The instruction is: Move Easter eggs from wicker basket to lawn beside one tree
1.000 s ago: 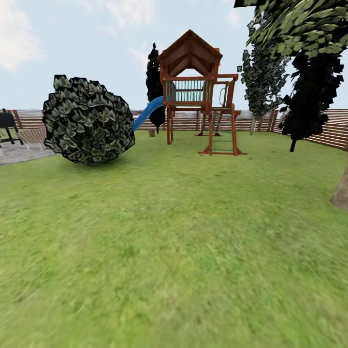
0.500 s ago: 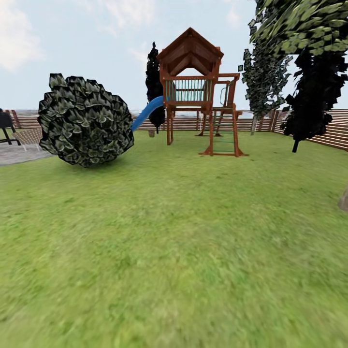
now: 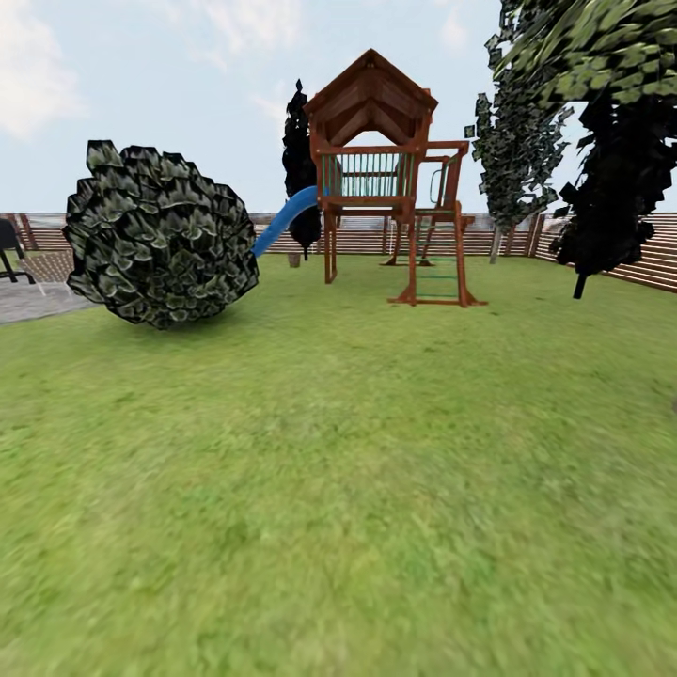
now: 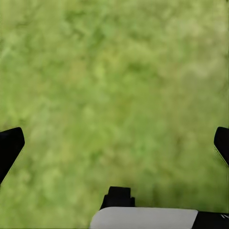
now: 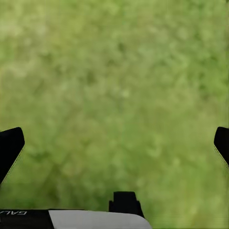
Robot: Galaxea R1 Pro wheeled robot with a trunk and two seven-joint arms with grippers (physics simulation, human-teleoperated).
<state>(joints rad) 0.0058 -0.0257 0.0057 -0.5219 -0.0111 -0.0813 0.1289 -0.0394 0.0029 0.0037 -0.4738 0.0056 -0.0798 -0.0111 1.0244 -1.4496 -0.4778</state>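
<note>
Head view: a wide green lawn (image 3: 338, 489) is seen, running from the near edge back to a brown wooden fence (image 3: 649, 254). A big round bush (image 3: 160, 235) with dark, green-white leaves is set on the grass at the left. A wooden play tower (image 3: 376, 169) with a pointed roof is seen in the middle at the back, and a blue slide (image 3: 282, 221) comes down from it behind the bush. A thin black tree (image 3: 299, 160) is seen behind the slide. At the right, a tree (image 3: 512, 141) with a pale trunk and mottled leaves is seen by the fence, and a dark tree with a black trunk (image 3: 611, 169) is seen nearer, just beside it. Grey paving (image 3: 38, 299) and a black barbecue grill (image 3: 9, 249) are seen at the far left. The eggs and the basket cannot be placed from these pictures. In the left wrist view, the left jaws (image 4: 114, 143) are spread wide over bare grass, with nothing held between the two black fingers (image 4: 9, 148). In the right wrist view, the right jaws (image 5: 114, 143) are spread wide in the same way, and only blurry grass is seen between them.
</note>
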